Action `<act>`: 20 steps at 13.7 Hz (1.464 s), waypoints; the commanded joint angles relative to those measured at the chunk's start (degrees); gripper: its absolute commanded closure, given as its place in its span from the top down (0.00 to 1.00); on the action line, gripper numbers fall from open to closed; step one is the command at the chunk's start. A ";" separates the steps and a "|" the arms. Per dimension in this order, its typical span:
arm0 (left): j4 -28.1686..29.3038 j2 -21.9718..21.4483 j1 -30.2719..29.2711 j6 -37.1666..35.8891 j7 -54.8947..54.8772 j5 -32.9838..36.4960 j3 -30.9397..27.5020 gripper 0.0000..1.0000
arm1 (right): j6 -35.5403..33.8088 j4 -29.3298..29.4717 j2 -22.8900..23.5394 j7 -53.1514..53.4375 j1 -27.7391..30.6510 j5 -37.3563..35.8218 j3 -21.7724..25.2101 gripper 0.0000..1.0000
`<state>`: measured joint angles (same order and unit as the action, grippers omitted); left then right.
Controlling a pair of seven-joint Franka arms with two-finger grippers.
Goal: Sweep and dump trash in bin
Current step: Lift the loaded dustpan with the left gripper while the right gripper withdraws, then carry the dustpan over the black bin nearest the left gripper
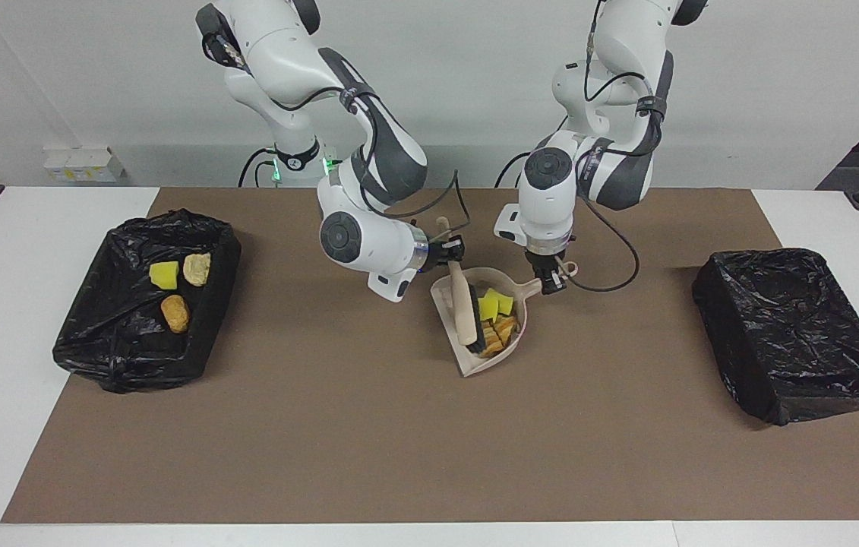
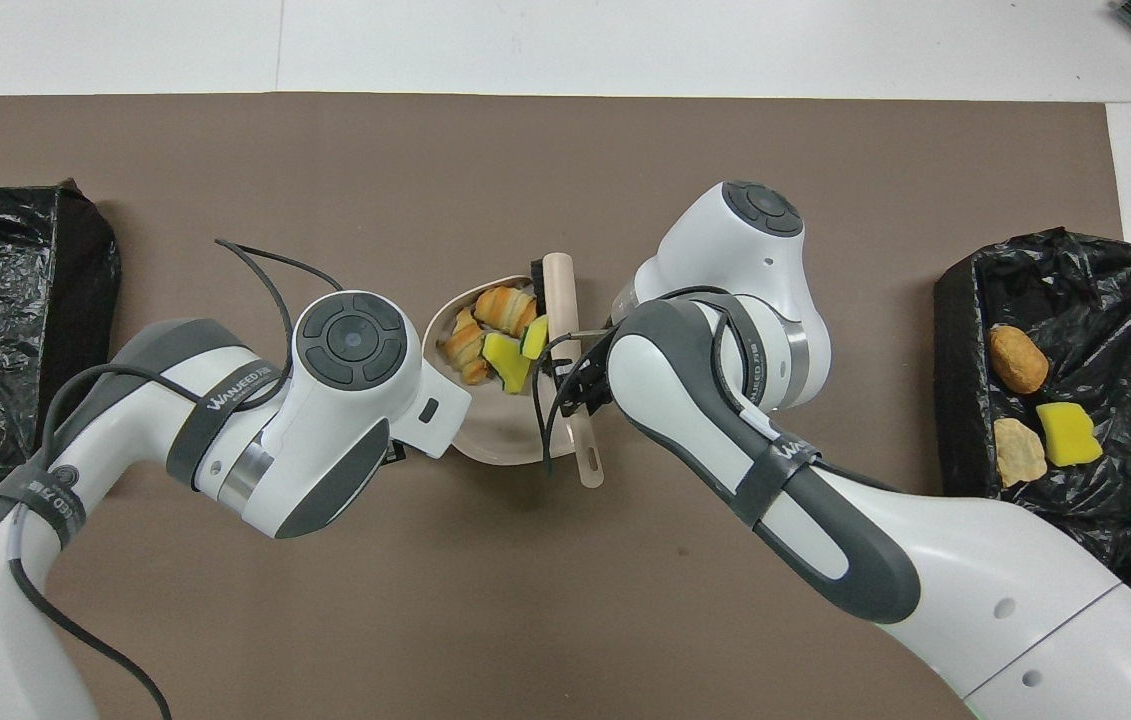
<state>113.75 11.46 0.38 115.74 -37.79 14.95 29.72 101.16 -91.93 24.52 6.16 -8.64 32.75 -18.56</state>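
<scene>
Risking a spill: four scraps sit heaped well inside the beige dustpan, centre of the facing view, with the brush laid across the pan's open edge. A judgement only: if the brush lifts away abruptly, or the pan tips toward its mouth on being raised, the croissant-like lumps could roll back onto the brown mat. A pan gripped only by its handle end could also sag under the load.

Item, right gripper: clenched on the brush handle, just above the pan's open edge; the scraps lie below it, against the bristles.

Item, left gripper: clenched on the dustpan handle, at centre of the frame; the scraps lie in the pan just beside it, toward the lower left.

Item, trash in pan: two yellow sponge chunks and two tan pastry lumps, touching one another.

Item, trash already binned: one yellow chunk, one pale lump, one orange lump, inside the black-lined bin at left of the facing view.

Item, second black-lined bin: right of frame, well apart.
</scene>
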 commanded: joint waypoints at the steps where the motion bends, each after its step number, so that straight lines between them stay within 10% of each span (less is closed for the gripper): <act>1: 0.77 -0.21 -1.34 0.19 0.18 -2.81 -0.19 0.00 | -3.42 -1.68 -4.38 0.42 2.39 1.09 -0.24 0.00; 12: 1.91 -8.11 -2.40 -0.16 -22.03 -12.30 -7.73 0.00 | -14.76 -2.55 -6.67 17.39 11.62 -26.48 0.11 0.00; 20: -1.60 -13.58 0.94 -5.27 -40.96 -15.39 -31.44 0.00 | -5.47 -23.64 -18.98 18.00 6.54 -23.37 -0.42 0.00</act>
<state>113.29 -2.02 -0.85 111.13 -77.60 0.64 3.16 91.68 -109.57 10.26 22.44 -0.27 6.36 -18.61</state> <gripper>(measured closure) 0.687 0.744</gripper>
